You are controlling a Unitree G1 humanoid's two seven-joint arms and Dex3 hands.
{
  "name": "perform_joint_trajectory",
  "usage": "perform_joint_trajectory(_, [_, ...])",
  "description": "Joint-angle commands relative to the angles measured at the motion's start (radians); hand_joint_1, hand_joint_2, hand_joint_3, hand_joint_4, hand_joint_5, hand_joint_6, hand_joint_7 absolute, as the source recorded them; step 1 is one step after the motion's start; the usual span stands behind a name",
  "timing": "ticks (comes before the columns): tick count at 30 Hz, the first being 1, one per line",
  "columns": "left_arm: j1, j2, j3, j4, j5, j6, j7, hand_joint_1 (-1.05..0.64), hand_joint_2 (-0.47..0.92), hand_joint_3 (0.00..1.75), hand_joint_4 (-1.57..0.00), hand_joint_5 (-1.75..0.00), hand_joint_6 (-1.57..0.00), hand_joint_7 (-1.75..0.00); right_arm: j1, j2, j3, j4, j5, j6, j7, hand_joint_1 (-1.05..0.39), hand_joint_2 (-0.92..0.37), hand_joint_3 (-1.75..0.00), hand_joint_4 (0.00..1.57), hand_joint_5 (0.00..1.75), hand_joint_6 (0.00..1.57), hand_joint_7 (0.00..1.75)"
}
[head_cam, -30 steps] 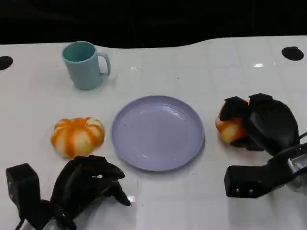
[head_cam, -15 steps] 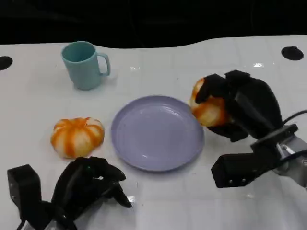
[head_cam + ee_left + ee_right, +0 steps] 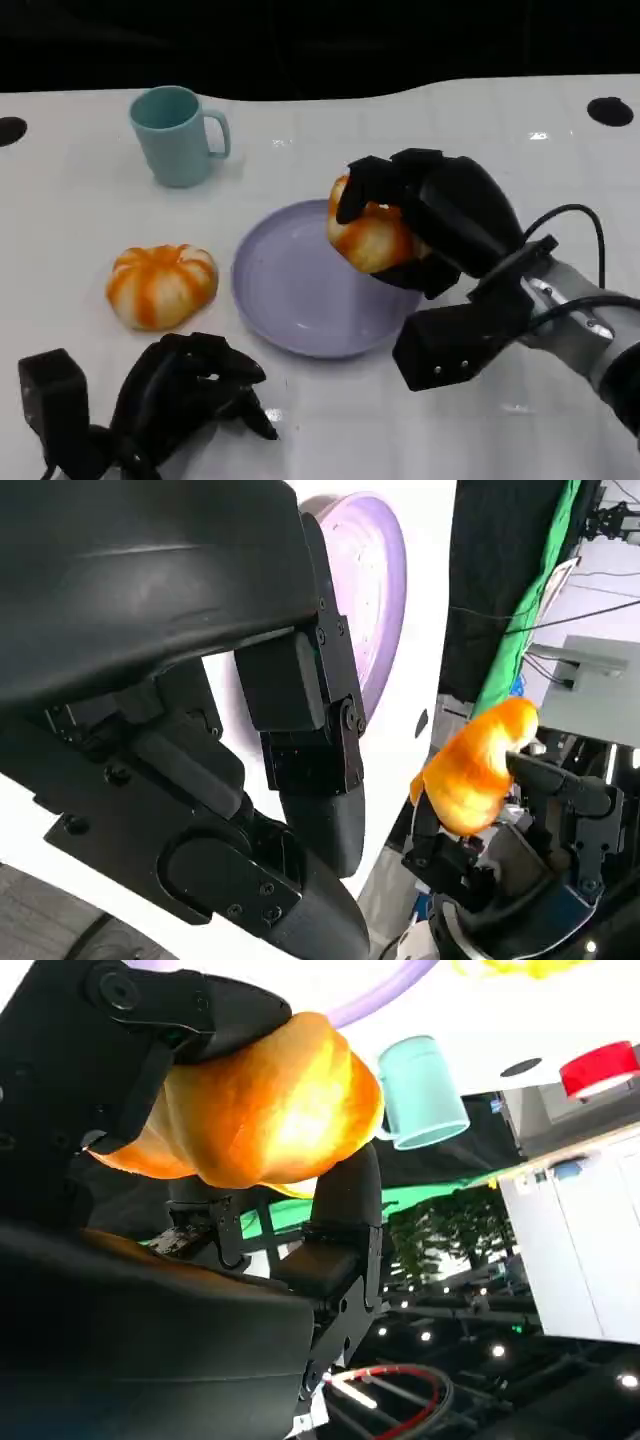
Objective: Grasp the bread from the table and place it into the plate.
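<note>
right hand [image 3: 425, 225] grips a bread [image 3: 371, 236] with its fingers wrapped around it, holding it in the air above the right part of the purple plate [image 3: 290, 290], clear of the plate's surface. left hand [image 3: 185, 385] hovers low above the white table [image 3: 420, 130] near the front edge, fingers curled in with nothing in them, just in front of a second orange bread [image 3: 161, 283] lying left of the plate. a teal mug [image 3: 175, 135] stands upright further back on the left.
</note>
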Motion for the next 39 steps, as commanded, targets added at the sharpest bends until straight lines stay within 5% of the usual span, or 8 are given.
perform_joint_trajectory(1, [0.003, 0.019, 0.011, 0.008, -0.005, 0.001, -0.003, -1.05, 0.71, 0.0, -1.57, -0.59, -1.57, -0.19, -0.037, 0.022, -0.011, 0.045, 0.017, 0.009, 0.016, -0.12, -0.36, -1.22, 0.98, 1.75, 0.83, 1.61])
perform_joint_trajectory(6, [0.003, 0.021, 0.009, 0.012, 0.002, -0.011, -0.001, -1.05, 0.71, 0.0, -1.57, -0.59, -1.57, -0.19, -0.067, 0.054, -0.006, 0.131, 0.022, -0.002, 0.02, -0.1, -0.3, -1.32, 0.97, 1.75, 0.81, 1.61])
perform_joint_trajectory(12, [0.004, 0.024, 0.013, 0.011, -0.007, -0.006, -0.01, -1.05, 0.71, 0.0, -1.57, -0.59, -1.57, -0.2, -0.1, 0.097, 0.005, 0.23, 0.01, 0.001, -0.013, -0.11, -0.36, -1.16, 0.92, 1.75, 0.83, 1.46])
perform_joint_trajectory(14, [0.006, 0.025, 0.009, 0.008, 0.003, -0.016, -0.001, -1.05, 0.72, 0.01, -1.57, -0.59, -1.57, -0.2, -0.114, 0.108, 0.013, 0.252, 0.004, 0.017, 0.001, -0.14, -0.39, -1.07, 0.87, 1.59, 0.87, 1.18])
perform_joint_trajectory(18, [0.011, 0.022, 0.009, 0.006, 0.006, -0.024, 0.003, -1.05, 0.73, 0.01, -1.57, -0.6, -1.57, -0.21, -0.13, 0.125, 0.014, 0.276, 0.019, 0.056, 0.081, -0.24, -0.69, -0.47, 0.73, 0.99, 0.82, 0.4])
perform_joint_trajectory(22, [0.015, 0.016, 0.012, 0.002, -0.002, -0.019, 0.001, -1.05, 0.72, 0.0, -1.57, -0.6, -1.57, -0.21, -0.134, 0.121, 0.015, 0.266, 0.028, 0.076, 0.174, -0.37, -0.84, -0.19, 0.45, 0.58, 0.63, 0.07])
perform_joint_trajectory(29, [0.027, 0.015, 0.009, -0.005, -0.001, -0.015, 0.0, -1.05, 0.72, 0.0, -1.57, -0.59, -1.57, -0.2, -0.114, 0.097, 0.018, 0.212, 0.027, 0.088, 0.283, -0.64, -0.92, -0.15, 0.07, 0.34, 0.3, 0.0])
perform_joint_trajectory(39, [0.035, 0.011, 0.005, -0.007, -0.001, -0.019, 0.0, -1.05, 0.71, 0.0, -1.57, -0.6, -1.57, -0.2, -0.06, 0.064, 0.008, 0.098, 0.047, 0.11, 0.362, -0.71, -0.92, -0.17, 0.02, 0.37, 0.23, 0.0])
